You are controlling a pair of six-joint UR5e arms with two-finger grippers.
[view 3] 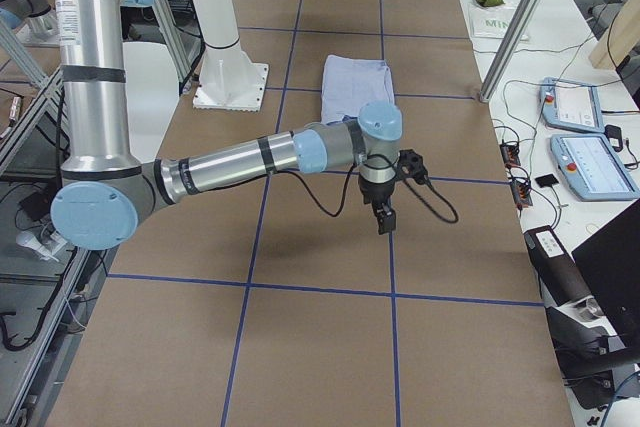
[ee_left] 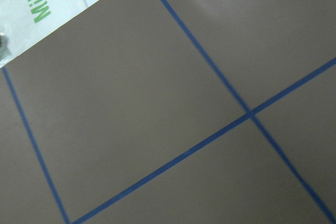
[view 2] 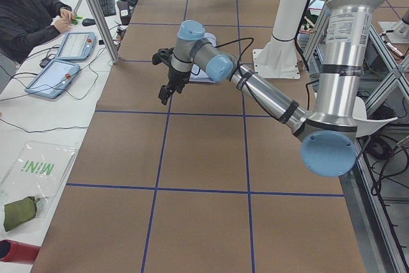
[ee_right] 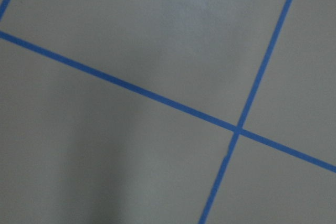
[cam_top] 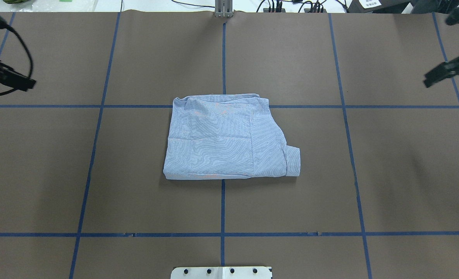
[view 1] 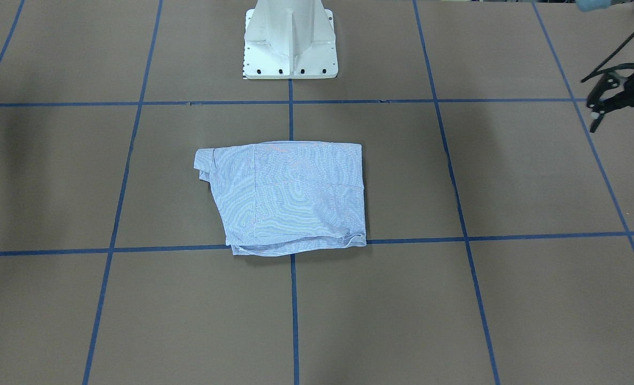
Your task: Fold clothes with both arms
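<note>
The light blue striped shirt point(cam_top: 221, 143) is lying flat at the middle of the brown table point(cam_top: 368, 186), folded into a rough rectangle; it is being crossed beneath by the centre line of blue tape point(cam_top: 222, 209); a sleeve cuff point(cam_top: 293, 162) is sticking out at the corner nearer the robot, on its right side; the far edge is resting along a cross line of tape.

The left gripper point(cam_top: 24, 82) is being held above the table at the left edge of the overhead view, well apart from the shirt; the right gripper point(cam_top: 432, 78) is being held likewise at the right edge; neither is touching the cloth. The left pair of jaws is being held open, though just how wide cannot be told; how far the right pair is parted cannot be told at all: only dark, partly cropped shapes are being shown, and the wrist views are taking in nothing but table and tape.

The left arm point(view 2: 268, 97) is being stretched out low over the table from its shoulder; the right arm point(view 3: 230, 162) is being extended in the same way.

The white pedestal point(view 1: 290, 43) is standing at the robot's edge; a person point(view 2: 25, 20) is sitting at a side desk.
</note>
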